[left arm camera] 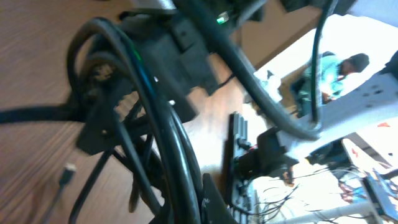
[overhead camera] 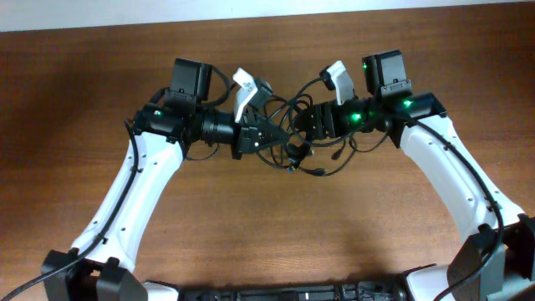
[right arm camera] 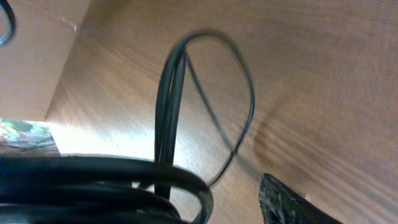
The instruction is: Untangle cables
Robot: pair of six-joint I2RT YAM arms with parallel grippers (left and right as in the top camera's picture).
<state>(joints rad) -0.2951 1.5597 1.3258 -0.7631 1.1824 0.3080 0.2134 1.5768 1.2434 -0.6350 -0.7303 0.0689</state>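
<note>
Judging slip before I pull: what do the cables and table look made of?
The cables: black, smooth, faintly glossy jacket bending in soft loops, probably rubber or plastic. The table: brown, matte, with visible grain lines; wood or wood-look laminate, can't tell which.

Two pincers [overhead camera: 264, 134] [overhead camera: 304, 124], one tangled bunch of cables [overhead camera: 294, 155], count unclear, one table [overhead camera: 267, 226].

No text, label or number seems readable anywhere in these blurry views.

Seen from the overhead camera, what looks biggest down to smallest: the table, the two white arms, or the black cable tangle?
1. table
2. left arm and right arm, which look about alike
3. cables
</note>
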